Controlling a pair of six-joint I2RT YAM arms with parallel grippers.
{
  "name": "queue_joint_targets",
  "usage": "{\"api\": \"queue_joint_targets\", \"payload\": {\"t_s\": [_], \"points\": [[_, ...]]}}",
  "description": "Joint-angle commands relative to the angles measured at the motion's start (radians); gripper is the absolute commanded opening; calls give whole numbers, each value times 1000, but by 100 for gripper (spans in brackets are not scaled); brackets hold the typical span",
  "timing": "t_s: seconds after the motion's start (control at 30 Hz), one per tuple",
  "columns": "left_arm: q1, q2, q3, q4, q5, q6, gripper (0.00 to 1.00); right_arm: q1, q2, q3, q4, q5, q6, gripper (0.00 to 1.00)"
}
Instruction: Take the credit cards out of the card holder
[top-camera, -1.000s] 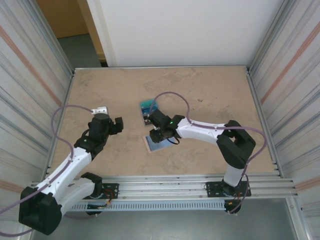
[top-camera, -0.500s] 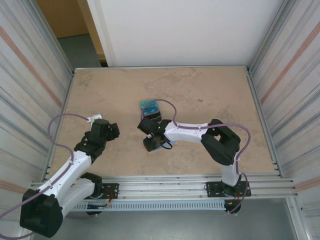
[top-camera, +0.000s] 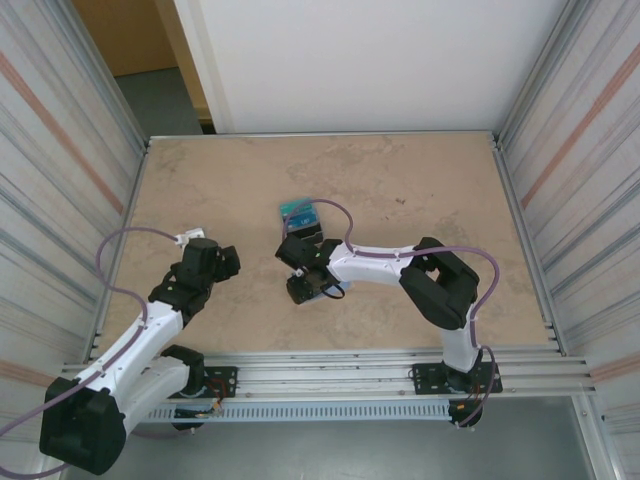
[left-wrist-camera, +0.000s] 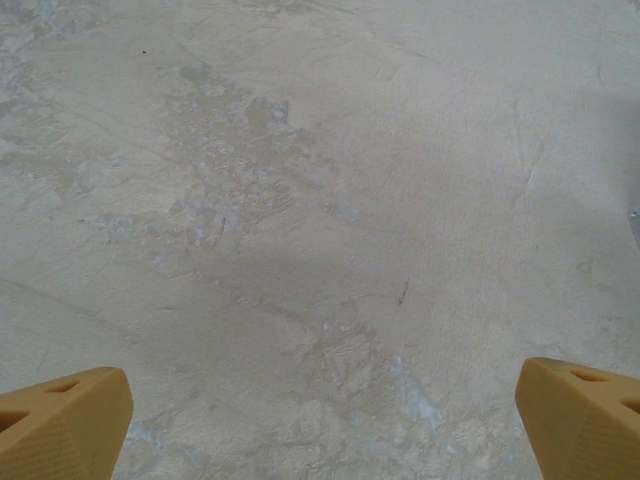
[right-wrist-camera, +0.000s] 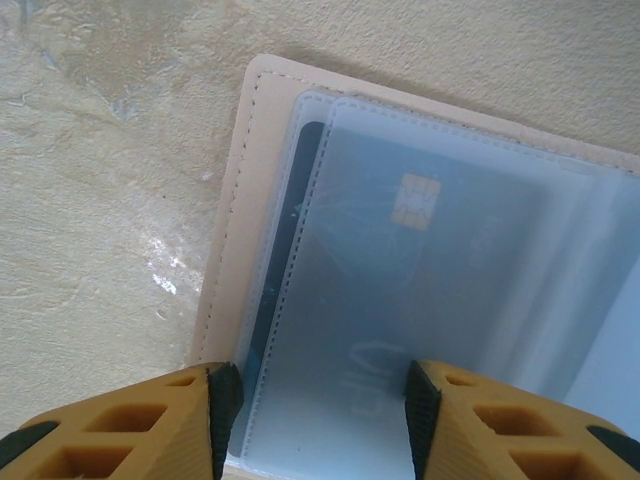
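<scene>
While some credit cards (top-camera: 298, 212) lie stacked on the desk (top-camera: 430, 190), at least one, yet to be pulled, sits sleeved in the open card holder (right-wrist-camera: 232, 230), flat beneath the right fingers (right-wrist-camera: 150, 420), parted and empty; the left fingers (left-wrist-camera: 60, 425) gape wide, idle.

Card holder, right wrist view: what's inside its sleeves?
A chip card shows through the top clear sleeve; a darker card edge sits behind it. Whether more lie underneath is covered.

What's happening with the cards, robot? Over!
Left gripper open over table. Right gripper open, low over card holder. Chip card inside its clear sleeve; some credit cards already out. Nothing blocking.
</scene>
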Motion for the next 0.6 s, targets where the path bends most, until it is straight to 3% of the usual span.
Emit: {"api": "queue_joint_targets", "payload": {"t_s": [0.0,0.2,0.57], "points": [[10,-14,-4,-3,-2,-19,99,1,35,-2,-34,-23,32,50],[9,-26,2,-8,5,-11,99,-1,23,-15,-35,-16,39,32],[10,-41,29,-27,28,0,99,-8,-31,-10,-33,68,45,22]]}}
